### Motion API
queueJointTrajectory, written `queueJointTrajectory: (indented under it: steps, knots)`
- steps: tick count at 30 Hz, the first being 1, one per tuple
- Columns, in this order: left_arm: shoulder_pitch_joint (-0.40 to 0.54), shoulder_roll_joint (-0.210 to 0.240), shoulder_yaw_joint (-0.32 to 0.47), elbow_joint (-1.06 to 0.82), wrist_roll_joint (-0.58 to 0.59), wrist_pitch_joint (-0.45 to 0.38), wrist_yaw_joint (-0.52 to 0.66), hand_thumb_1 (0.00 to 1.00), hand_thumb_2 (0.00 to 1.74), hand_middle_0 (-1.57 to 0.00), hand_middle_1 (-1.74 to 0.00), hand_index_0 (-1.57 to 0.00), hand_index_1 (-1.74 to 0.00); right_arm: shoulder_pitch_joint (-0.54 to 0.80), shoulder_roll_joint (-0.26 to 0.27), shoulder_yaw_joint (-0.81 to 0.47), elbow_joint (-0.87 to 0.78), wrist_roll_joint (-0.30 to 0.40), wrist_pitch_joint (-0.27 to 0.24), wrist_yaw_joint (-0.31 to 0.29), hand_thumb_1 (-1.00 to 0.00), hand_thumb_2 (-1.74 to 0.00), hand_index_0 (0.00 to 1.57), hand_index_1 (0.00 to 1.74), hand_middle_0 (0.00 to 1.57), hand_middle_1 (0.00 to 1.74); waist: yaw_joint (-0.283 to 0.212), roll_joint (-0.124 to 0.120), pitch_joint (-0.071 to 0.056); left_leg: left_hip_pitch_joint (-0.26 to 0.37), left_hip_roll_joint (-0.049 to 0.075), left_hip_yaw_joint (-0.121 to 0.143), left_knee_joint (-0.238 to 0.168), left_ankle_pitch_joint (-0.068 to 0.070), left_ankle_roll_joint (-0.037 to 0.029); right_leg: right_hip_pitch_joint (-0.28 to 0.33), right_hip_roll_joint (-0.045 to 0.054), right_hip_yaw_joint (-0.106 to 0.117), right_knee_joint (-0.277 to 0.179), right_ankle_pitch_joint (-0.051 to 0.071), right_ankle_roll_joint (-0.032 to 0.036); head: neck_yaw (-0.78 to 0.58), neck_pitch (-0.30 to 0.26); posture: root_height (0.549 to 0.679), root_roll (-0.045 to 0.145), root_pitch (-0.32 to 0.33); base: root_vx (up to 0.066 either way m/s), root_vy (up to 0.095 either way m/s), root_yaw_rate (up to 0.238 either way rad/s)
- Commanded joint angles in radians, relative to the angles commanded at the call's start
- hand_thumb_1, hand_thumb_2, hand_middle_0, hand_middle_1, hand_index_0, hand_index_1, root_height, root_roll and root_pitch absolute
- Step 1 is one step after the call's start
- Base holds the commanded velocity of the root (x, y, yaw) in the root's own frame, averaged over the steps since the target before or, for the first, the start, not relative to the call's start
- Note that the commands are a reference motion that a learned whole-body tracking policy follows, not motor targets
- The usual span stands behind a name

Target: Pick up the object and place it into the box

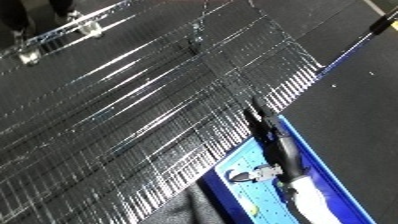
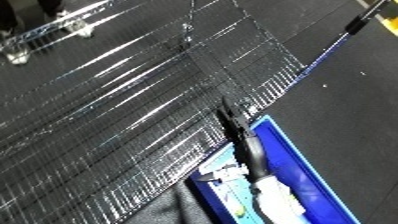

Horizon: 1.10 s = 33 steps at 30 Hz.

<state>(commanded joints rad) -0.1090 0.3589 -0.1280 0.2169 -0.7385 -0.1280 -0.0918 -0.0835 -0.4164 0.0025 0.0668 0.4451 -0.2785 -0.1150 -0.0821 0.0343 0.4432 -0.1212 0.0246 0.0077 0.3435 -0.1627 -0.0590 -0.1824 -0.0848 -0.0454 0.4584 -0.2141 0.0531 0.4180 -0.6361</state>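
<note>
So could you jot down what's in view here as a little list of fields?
surface: wire shelf, shiny metal grid, filling most of the view
bin: blue bin, at the lower right beside the shelf edge
hand: right hand, black, fingers straight, reaching over the bin toward the shelf
forearm: white, above the bin
in bin: small white and grey item, too unclear to name
left hand: not in view
floor: dark floor at right

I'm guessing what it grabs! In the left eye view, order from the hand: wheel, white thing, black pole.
1. White thing, in the blue bin beside the right hand.
2-3. Black pole, top right, and wheel, top left: too close to call.
</note>
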Motion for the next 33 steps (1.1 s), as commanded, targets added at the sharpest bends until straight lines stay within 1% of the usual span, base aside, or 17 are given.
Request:
queueJointTrajectory:
  steps: [3, 6, 8, 11, 15, 22, 28, 33]
  knots:
    - [-0.005, 0.009, 0.01, -0.003, 0.011, 0.017, -0.003, 1.0, 1.74, -1.57, -1.74, -1.57, -1.74, -0.008, 0.014, 0.026, -0.009, -0.006, 0.007, 0.006, 0.0, 0.0, 0.0, 0.0, 0.0, 0.0, 0.025, -0.016, 0.002, -0.005, -0.004, -0.014, 0.006, 0.002, 0.0043, 0.011, 0.0068, -0.014, 0.008, -0.005, -0.001, -0.051, -0.011, 0.67, 0.058, -0.035, 0.055, -0.104, 0.251]
    - [-0.008, 0.014, 0.017, -0.008, 0.02, 0.031, -0.006, 1.0, 1.74, -1.57, -1.74, -1.57, -1.74, -0.019, 0.022, 0.048, -0.017, -0.011, 0.015, 0.013, 0.0, 0.0, 0.0, 0.0, 0.0, 0.0, 0.047, -0.03, 0.003, -0.005, -0.007, -0.025, 0.01, 0.003, 0.0076, 0.023, 0.0124, -0.029, 0.009, -0.006, 0.0001, -0.107, -0.022, 0.67, 0.052, -0.042, 0.062, -0.085, 0.206]
    - [-0.011, 0.016, 0.019, -0.011, 0.025, 0.039, -0.008, 1.0, 1.74, -1.57, -1.74, -1.57, -1.74, -0.029, 0.026, 0.062, -0.019, -0.016, 0.02, 0.017, 0.0, 0.0, 0.0, 0.0, 0.0, 0.0, 0.061, -0.038, 0.004, -0.006, -0.008, -0.032, 0.011, 0.005, 0.0085, 0.031, 0.0151, -0.037, 0.007, -0.006, 0.0009, -0.134, -0.029, 0.67, 0.048, -0.047, 0.068, -0.074, 0.171]
    - [-0.017, 0.017, 0.019, -0.012, 0.033, 0.045, -0.011, 1.0, 1.74, -1.57, -1.74, -1.57, -1.74, -0.044, 0.032, 0.08, -0.013, -0.018, 0.026, 0.022, 0.0, 0.0, 0.0, 0.0, 0.0, 0.0, 0.079, -0.048, 0.005, -0.007, -0.008, -0.043, 0.015, 0.008, 0.0081, 0.042, 0.0171, -0.047, 0.005, -0.006, 0.002, -0.17, -0.039, 0.67, 0.044, -0.054, 0.063, -0.058, 0.154]
    - [-0.025, 0.015, 0.021, -0.008, 0.04, 0.048, -0.013, 1.0, 1.74, -1.57, -1.74, -1.57, -1.74, -0.061, 0.043, 0.095, 0.002, -0.02, 0.033, 0.022, 0.0, 0.0, 0.0, 0.0, 0.0, 0.0, 0.098, -0.057, 0.006, -0.007, -0.007, -0.052, 0.02, 0.012, 0.0052, 0.054, 0.0169, -0.058, 0.008, -0.007, 0.0019, -0.22, -0.062, 0.67, 0.041, -0.064, 0.07, -0.035, 0.145]
    - [-0.024, 0.014, 0.027, -0.012, 0.037, 0.057, -0.01, 1.0, 1.74, -1.57, -1.74, -1.57, -1.74, -0.065, 0.06, 0.113, 0.013, -0.033, 0.042, 0.003, 0.0, 0.0, 0.0, 0.0, 0.0, 0.0, 0.12, -0.063, 0.012, -0.006, -0.007, -0.061, 0.022, 0.024, 0.0018, 0.065, 0.0141, -0.076, 0.023, -0.013, 0.0016, -0.268, -0.086, 0.669, 0.04, -0.078, 0.062, -0.005, 0.122]
    - [-0.014, 0.017, 0.03, -0.018, 0.033, 0.067, -0.012, 1.0, 1.74, -1.57, -1.74, -1.57, -1.74, -0.057, 0.059, 0.119, 0.017, -0.061, 0.036, -0.028, 0.0, 0.0, 0.0, 0.0, 0.0, 0.0, 0.129, -0.069, 0.018, -0.006, -0.007, -0.066, 0.027, 0.029, 0.0013, 0.065, 0.0098, -0.082, 0.041, -0.018, 0.0034, -0.283, -0.1, 0.667, 0.039, -0.086, 0.039, 0.005, 0.078]
    - [-0.001, 0.018, 0.034, -0.018, 0.035, 0.063, -0.021, 1.0, 1.74, -1.57, -1.74, -1.57, -1.74, -0.046, 0.058, 0.115, 0.024, -0.063, 0.026, -0.039, 0.0, 0.0, 0.0, 0.0, 0.0, 0.0, 0.132, -0.071, 0.021, -0.006, -0.008, -0.066, 0.029, 0.03, 0.0022, 0.064, 0.0045, -0.084, 0.049, -0.019, 0.0068, -0.291, -0.106, 0.667, 0.038, -0.09, 0.024, 0.008, 0.032]
